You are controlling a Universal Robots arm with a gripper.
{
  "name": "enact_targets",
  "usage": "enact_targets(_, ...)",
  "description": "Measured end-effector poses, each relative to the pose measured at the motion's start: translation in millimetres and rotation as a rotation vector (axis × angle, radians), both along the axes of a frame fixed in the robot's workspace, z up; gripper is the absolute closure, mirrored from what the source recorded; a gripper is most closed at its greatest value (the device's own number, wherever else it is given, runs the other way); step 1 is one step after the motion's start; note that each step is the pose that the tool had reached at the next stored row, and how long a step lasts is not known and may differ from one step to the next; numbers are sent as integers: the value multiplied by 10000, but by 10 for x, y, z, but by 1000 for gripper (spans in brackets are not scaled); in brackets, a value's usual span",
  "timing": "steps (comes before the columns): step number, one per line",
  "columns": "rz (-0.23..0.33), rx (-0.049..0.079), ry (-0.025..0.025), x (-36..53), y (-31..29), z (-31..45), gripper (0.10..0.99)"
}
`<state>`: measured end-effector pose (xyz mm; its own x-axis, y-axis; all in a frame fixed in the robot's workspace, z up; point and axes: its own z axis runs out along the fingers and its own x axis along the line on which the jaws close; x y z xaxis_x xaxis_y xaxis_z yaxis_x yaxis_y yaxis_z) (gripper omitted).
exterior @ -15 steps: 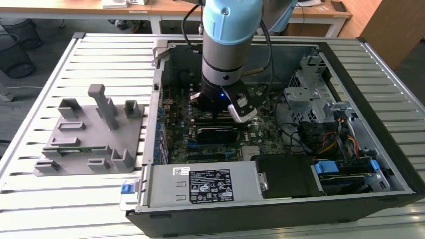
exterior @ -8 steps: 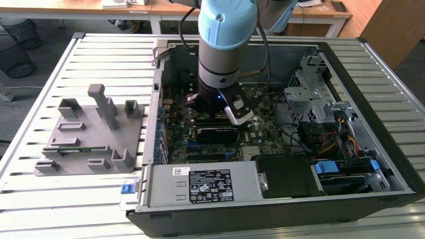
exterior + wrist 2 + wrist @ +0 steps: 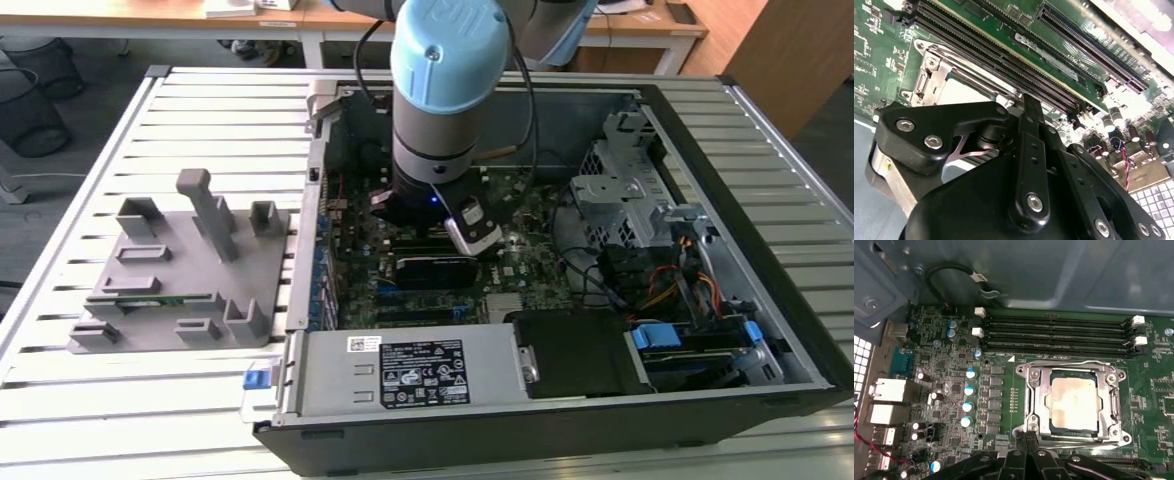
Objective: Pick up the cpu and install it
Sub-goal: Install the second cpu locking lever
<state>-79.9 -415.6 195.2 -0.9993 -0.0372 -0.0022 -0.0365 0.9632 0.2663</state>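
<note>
Sitting in its socket (image 3: 1072, 402), the cpu (image 3: 1074, 399) appears in the first wrist view.

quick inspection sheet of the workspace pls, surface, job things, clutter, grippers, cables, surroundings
surface: slatted metal table carrying an open computer case.
job's things: cpu lies flat inside the socket frame on the motherboard, its shiny top showing in the first wrist view.
clutter: grey fixture blocks beside the case, toward the exterior view's left.
grippers: gripper hangs inside the case, close above the socket frame's edge; jaws look shut with nothing between them.
cables: black looped cable by the case wall; orange and black wire bundle toward the exterior view's right.
surroundings: wooden desks and wire bins behind the table.
</note>
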Motion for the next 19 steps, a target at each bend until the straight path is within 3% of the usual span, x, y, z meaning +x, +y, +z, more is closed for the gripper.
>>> enact_targets(6,0,130,-1,-13,-2,-55,980)
enact_targets(9,0,241,1,-32,-3,-58,980)
enact_targets(12,2,272,0,-35,-2,-53,980)
enact_targets(14,2,281,-3,-36,-1,-31,980)
enact_targets(19,1,273,-1,-37,-2,114,980)
